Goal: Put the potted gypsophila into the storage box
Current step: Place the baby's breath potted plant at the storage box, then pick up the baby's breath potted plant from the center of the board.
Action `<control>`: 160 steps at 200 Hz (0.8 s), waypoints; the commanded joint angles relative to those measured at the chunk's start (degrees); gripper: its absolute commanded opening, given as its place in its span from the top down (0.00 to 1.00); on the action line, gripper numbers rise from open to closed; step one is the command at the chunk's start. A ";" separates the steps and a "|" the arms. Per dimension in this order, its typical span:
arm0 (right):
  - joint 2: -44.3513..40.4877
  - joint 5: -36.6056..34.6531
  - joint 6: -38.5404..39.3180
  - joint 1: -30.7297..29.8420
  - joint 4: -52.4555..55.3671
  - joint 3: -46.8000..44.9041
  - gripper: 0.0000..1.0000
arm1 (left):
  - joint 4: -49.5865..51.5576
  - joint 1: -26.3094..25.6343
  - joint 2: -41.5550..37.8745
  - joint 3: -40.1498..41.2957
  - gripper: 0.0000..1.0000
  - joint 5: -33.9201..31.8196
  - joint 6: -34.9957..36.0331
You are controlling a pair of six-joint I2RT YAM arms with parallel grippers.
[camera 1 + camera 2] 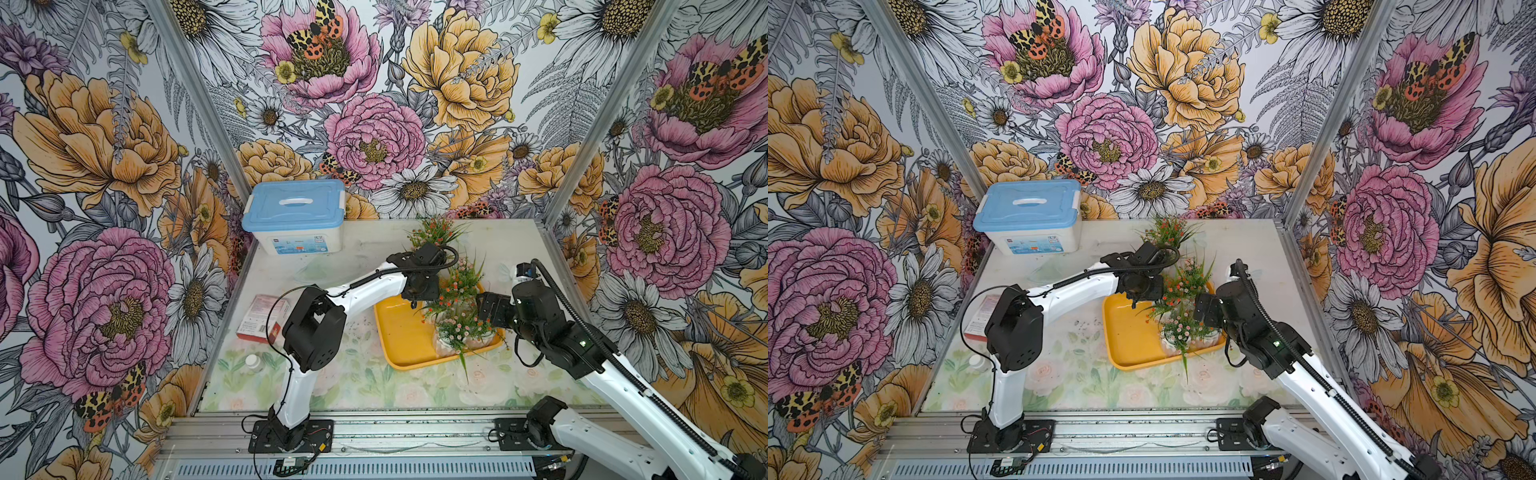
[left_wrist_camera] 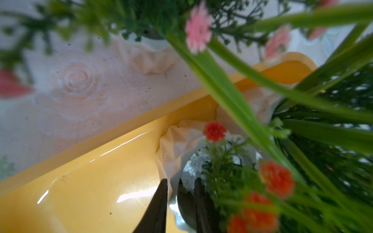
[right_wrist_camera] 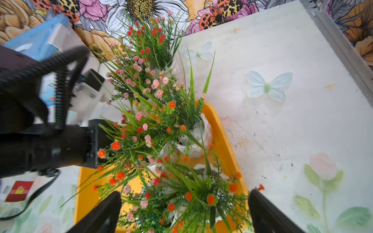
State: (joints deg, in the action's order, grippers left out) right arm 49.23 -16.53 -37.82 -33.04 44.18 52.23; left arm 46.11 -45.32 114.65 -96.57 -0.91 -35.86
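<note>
The yellow storage box (image 1: 399,332) (image 1: 1125,332) lies mid-table. Several potted gypsophila stand along its right side, orange-red sprigs (image 1: 457,291) behind pink ones (image 1: 461,328). My left gripper (image 2: 181,181) (image 1: 419,301) reaches into the tray; its black fingers (image 2: 161,193) stand a little apart, astride the rim of a white ribbed pot (image 2: 177,141) resting on the tray floor. Another gypsophila (image 1: 436,232) (image 3: 151,40) stands on the table behind the tray. My right gripper (image 3: 184,192) (image 1: 484,307) hovers wide open over the tray's plants, with only foliage between its fingers.
A white bin with a light-blue lid (image 1: 295,216) sits at the back left. A red-and-white carton (image 1: 262,318) and a small white bottle (image 1: 254,362) lie on the left. A pot (image 2: 145,58) stands close outside the tray's rim (image 2: 121,129). Metal frame posts border the table.
</note>
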 commanded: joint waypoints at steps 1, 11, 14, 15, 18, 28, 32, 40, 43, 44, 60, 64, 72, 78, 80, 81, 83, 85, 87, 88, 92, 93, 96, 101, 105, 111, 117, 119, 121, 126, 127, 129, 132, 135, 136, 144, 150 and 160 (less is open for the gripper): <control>3.04 -5.04 2.32 -0.36 -0.28 4.73 0.02 | -1.46 2.82 -7.37 1.80 0.71 -2.01 -0.71; 5.10 -6.81 2.92 -0.36 -0.41 6.46 0.02 | -1.48 4.32 -8.89 2.25 0.70 -1.97 -0.41; 5.77 -7.29 3.12 -0.36 -0.49 6.93 0.02 | -1.46 4.85 -9.26 2.22 0.70 -1.91 -0.25; 5.95 -7.46 3.20 -0.36 -0.54 7.10 0.02 | -1.46 5.05 -9.35 2.24 0.70 -1.82 -0.22; 6.64 -7.90 3.50 -0.36 -0.69 7.64 0.02 | -1.46 5.46 -9.63 2.25 0.70 -1.63 -0.12; 8.86 -9.05 4.47 -0.36 -1.43 9.26 0.02 | -1.52 7.46 -9.75 2.26 0.69 -1.12 0.25; 9.71 -9.35 5.01 -0.36 -1.91 9.94 0.02 | -1.54 8.29 -9.77 2.14 0.69 -0.82 0.42; 11.26 -9.64 5.91 -0.36 -3.17 10.96 0.02 | -1.45 9.85 -9.74 1.84 0.69 -0.36 0.85; 11.77 -9.63 6.27 -0.36 -3.74 11.37 0.02 | -1.46 10.49 -9.71 1.73 0.69 -0.21 1.00; 11.98 -9.60 6.40 -0.36 -3.92 11.43 0.02 | -1.46 10.72 -9.67 1.69 0.69 -0.09 1.03; 14.67 -9.55 7.78 -0.37 -8.01 12.50 0.02 | -1.59 13.82 -7.75 0.70 0.69 2.40 1.47; 15.38 -9.54 7.97 -0.38 -8.89 12.74 0.02 | -1.62 14.50 -7.14 0.42 0.69 2.95 1.61; 16.87 -9.64 8.26 -0.36 -10.63 13.32 0.02 | -1.54 15.52 -5.67 -0.51 0.69 4.12 2.14; 18.07 -9.66 8.38 -0.36 -11.72 13.93 0.02 | -1.57 16.14 -4.31 -1.37 0.69 5.10 2.84; 18.44 -9.70 8.38 -0.41 -11.99 14.12 0.02 | -1.55 16.38 -3.92 -1.65 0.69 5.47 2.99; 18.66 -9.77 8.38 -0.43 -12.09 14.26 0.02 | -1.55 16.44 -3.65 -1.85 0.69 5.61 3.12; 19.05 -9.82 8.38 -0.44 -12.36 14.45 0.02 | -1.46 16.65 -3.23 -2.14 0.69 5.95 3.26; 19.49 -9.83 8.38 -0.40 -12.56 14.69 0.02 | -1.46 16.84 -2.73 -2.50 0.69 6.34 3.49; 19.89 -9.90 8.38 -0.42 -12.83 14.86 0.02 | -1.50 17.06 -2.29 -2.81 0.69 6.73 3.62; 20.13 -9.86 8.38 -0.43 -12.95 14.98 0.02 | -1.48 17.13 -2.09 -2.91 0.69 6.98 3.65; 21.10 -9.92 8.39 -0.45 -13.31 15.57 0.02 | -1.49 17.49 -1.14 -3.54 0.69 7.77 3.89; 21.31 -9.87 8.38 -0.45 -13.37 15.68 0.02 | -1.52 17.56 -0.86 -3.67 0.69 8.03 3.96; 21.98 -9.85 8.42 -0.53 -13.56 16.16 0.02 | -1.46 17.87 -0.16 -4.16 0.69 8.78 4.14; 23.15 -9.83 8.46 -0.62 -13.75 17.01 0.02 | -1.50 18.23 1.16 -5.01 0.70 9.90 4.45; 24.07 -9.83 8.56 -0.76 -13.82 17.66 0.02 | -1.47 18.61 2.14 -5.61 0.70 10.64 4.60; 25.30 -9.92 8.64 -1.06 -13.90 18.60 0.02 | -1.44 19.02 3.41 -6.51 0.70 11.59 4.65; 26.67 -9.91 8.86 -1.41 -13.90 19.52 0.02 | -1.46 19.33 4.74 -7.59 0.70 12.57 4.85; 27.00 -9.92 8.94 -1.50 -14.00 19.74 0.02 | -1.46 19.44 5.13 -7.93 0.70 12.85 4.94; 27.42 -9.92 8.98 -1.70 -13.99 20.12 0.02 | -1.46 19.52 5.54 -8.30 0.70 13.10 5.04; 28.32 -10.06 9.12 -2.00 -14.04 20.71 0.02 | -1.46 19.65 6.43 -9.16 0.70 13.73 5.26; 28.48 -10.12 9.10 -2.06 -14.04 20.85 0.02 | -1.50 19.65 6.62 -9.33 0.71 13.87 5.35; 28.91 -10.17 9.15 -2.26 -14.10 21.11 0.02 | -1.49 19.70 7.01 -9.75 0.70 14.14 5.47; 29.43 -10.18 9.23 -2.42 -14.06 21.52 0.02 | -1.48 19.73 7.53 -10.24 0.70 14.58 5.73; 29.90 -10.25 9.28 -2.57 -14.09 21.81 0.02 | -1.46 19.70 8.07 -10.93 0.70 14.96 6.03; 30.11 -10.26 9.27 -2.61 -14.11 21.93 0.02 | -1.46 19.72 8.23 -11.10 0.70 15.10 6.09; 31.36 -10.20 9.41 -2.98 -14.20 22.85 0.02 | -1.46 19.82 9.55 -12.68 0.70 16.23 6.57; 32.20 -10.26 9.44 -3.24 -14.21 23.51 0.02 | -1.51 19.85 10.50 -13.88 0.70 17.35 6.99; 33.40 -10.43 9.37 -3.51 -14.21 24.46 0.02 | -1.46 19.83 11.80 -15.66 0.67 19.05 7.78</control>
State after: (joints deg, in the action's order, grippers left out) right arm 80.49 -25.52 -29.47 -35.64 31.42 73.36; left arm 45.12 -25.82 124.95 -107.53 11.57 -31.07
